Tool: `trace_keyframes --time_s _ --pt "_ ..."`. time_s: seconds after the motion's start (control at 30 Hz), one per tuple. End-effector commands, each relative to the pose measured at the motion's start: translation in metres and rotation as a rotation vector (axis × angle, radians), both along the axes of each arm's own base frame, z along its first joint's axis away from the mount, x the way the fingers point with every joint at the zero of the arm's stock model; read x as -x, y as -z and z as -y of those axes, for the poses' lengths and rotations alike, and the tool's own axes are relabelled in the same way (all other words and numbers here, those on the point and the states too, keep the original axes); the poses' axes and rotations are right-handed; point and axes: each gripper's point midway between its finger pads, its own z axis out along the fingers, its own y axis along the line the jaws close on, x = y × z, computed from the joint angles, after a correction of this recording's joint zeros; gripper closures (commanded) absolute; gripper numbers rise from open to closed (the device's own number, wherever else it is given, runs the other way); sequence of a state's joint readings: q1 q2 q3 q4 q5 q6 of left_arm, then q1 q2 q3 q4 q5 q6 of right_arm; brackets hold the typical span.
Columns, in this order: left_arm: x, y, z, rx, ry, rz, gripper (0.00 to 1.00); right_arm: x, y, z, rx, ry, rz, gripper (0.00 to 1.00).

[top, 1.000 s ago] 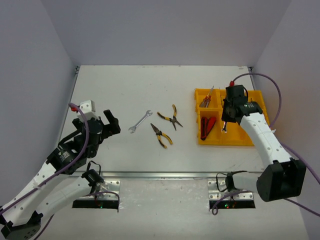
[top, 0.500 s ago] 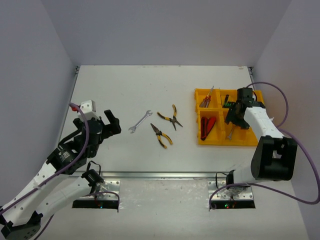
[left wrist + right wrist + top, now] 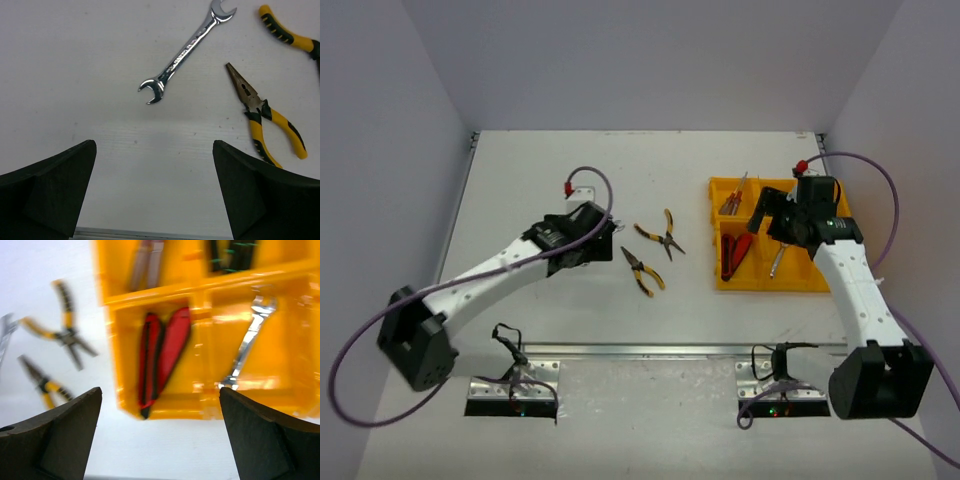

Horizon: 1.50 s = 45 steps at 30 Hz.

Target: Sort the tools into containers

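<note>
A silver wrench (image 3: 185,50) lies on the white table just beyond my open left gripper (image 3: 154,150). In the top view this gripper (image 3: 588,245) hangs over the wrench and hides it. Two yellow-black pliers (image 3: 660,232) (image 3: 642,270) lie to its right. The yellow tray (image 3: 770,287) holds red-black knives (image 3: 735,255), a second wrench (image 3: 778,260) in its near middle compartment, and screwdrivers (image 3: 732,200) at the back. My right gripper (image 3: 775,222) hovers open and empty above the tray (image 3: 165,287), looking down on the knives (image 3: 160,355) and that wrench (image 3: 247,347).
Grey walls close the table on the left, back and right. A metal rail (image 3: 640,350) runs along the near edge. Purple cables loop off both arms. Green-handled screwdrivers (image 3: 230,252) sit in a back compartment.
My left arm swung from the near left to the table's middle, over the wrench. My right gripper opened, left a wrench in the tray's near middle compartment and drew back above it.
</note>
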<state>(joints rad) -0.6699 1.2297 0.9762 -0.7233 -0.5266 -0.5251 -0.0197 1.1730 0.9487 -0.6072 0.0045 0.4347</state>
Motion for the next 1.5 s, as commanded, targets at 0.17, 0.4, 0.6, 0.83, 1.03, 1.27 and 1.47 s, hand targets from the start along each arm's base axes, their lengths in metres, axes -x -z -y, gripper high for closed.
trace_keyframes --time_s 0.17,0.4,0.6,0.83,1.03,1.27,1.47 --pt "-0.075 0.078 0.047 0.021 0.097 -0.255 0.0 0.023 -0.035 -0.093 -0.229 -0.425 0.15 0.01" --pt "-0.104 0.11 0.048 -0.003 0.207 -0.423 0.01 0.032 -0.042 -0.104 -0.273 -0.494 0.193 0.01" --pt "-0.096 0.127 0.024 -0.038 0.189 -0.541 0.12 0.036 -0.054 -0.106 -0.274 -0.52 0.24 0.01" --pt "-0.078 0.135 0.007 -0.045 0.177 -0.605 0.34 0.039 -0.061 -0.11 -0.289 -0.544 0.271 0.01" --pt "-0.074 0.152 0.009 -0.01 0.166 -0.643 0.56 0.041 -0.068 -0.112 -0.293 -0.559 0.303 0.01" --pt "-0.083 0.158 0.014 0.012 0.152 -0.601 0.51 0.046 -0.073 -0.119 -0.323 -0.595 0.32 0.01" --pt "-0.097 0.155 0.014 0.013 0.15 -0.543 0.38 0.046 -0.072 -0.12 -0.33 -0.599 0.312 0.01"
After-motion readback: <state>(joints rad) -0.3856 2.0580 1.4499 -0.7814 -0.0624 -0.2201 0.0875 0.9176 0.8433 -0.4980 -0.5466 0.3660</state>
